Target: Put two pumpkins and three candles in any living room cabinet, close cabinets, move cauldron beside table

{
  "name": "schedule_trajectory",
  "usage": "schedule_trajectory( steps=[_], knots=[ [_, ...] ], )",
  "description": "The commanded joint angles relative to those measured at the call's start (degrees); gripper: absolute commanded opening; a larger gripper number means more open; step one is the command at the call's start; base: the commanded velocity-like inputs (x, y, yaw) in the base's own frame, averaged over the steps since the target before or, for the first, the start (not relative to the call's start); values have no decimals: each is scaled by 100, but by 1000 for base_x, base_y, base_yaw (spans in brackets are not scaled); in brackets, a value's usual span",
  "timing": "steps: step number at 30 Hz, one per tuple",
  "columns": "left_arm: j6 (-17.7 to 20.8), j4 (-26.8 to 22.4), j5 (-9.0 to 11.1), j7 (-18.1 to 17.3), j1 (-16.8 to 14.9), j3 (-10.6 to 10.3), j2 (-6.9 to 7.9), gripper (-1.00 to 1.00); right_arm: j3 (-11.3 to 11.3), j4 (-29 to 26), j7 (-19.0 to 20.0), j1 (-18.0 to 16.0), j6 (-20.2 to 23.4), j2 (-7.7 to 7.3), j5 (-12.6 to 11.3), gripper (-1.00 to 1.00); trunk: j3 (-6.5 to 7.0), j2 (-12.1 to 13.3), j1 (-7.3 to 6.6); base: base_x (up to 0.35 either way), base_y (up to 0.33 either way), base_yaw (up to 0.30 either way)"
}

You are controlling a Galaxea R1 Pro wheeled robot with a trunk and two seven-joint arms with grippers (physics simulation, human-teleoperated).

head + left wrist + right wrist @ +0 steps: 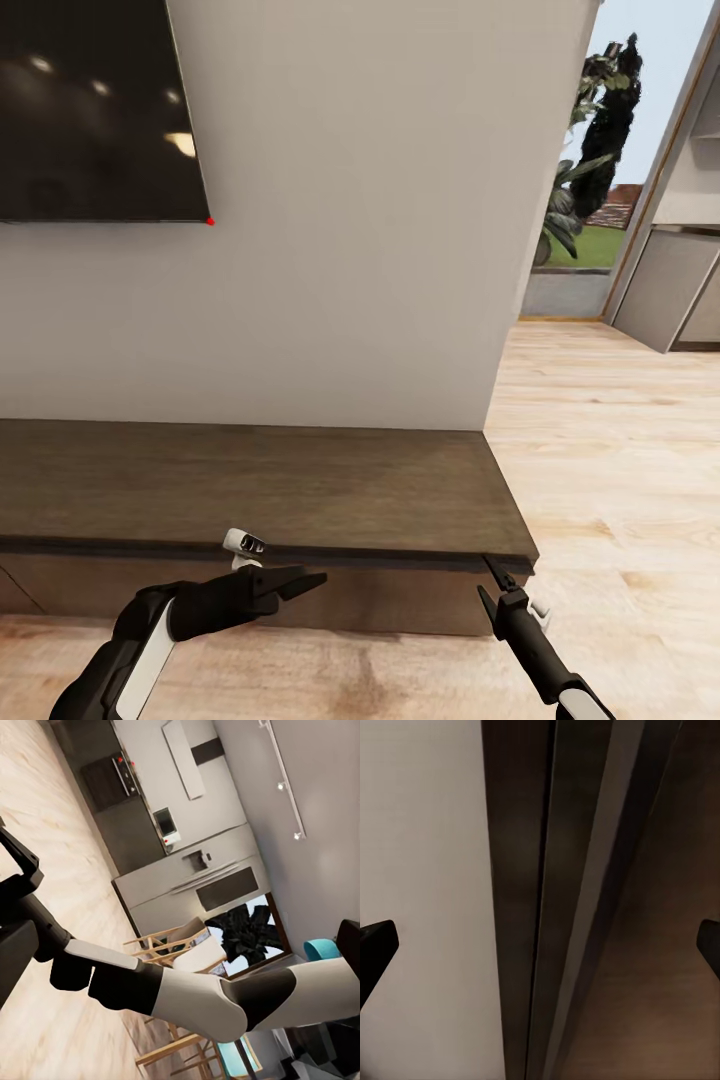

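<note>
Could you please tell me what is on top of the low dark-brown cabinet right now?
The cabinet's flat top appears bare in the head view; its left end runs out of frame. The fronts look closed, so its inside cannot be seen.

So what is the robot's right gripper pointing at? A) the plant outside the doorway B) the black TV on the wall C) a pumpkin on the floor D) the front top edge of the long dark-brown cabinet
D: in the head view the right gripper reaches up to the front top edge of the cabinet near its right end, and the right wrist view looks straight at that dark wood edge between its open fingers.
</note>
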Motion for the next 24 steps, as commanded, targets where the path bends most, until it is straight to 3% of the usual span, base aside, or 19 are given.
schedule_trajectory(
  steps=[1, 24],
  knots=[
    [60, 0, 21, -5, -2, -4, 2, 100, -4, 2, 11, -2, 60, 0, -53, 100, -5, -2, -1, 21, 6, 0],
    [60, 0, 30, -5, -2, -4, 2, 100, -13, 37, -217, -4, 51, 0, -56, 100, -5, -2, -1, 19, 0, 0]
  ],
)
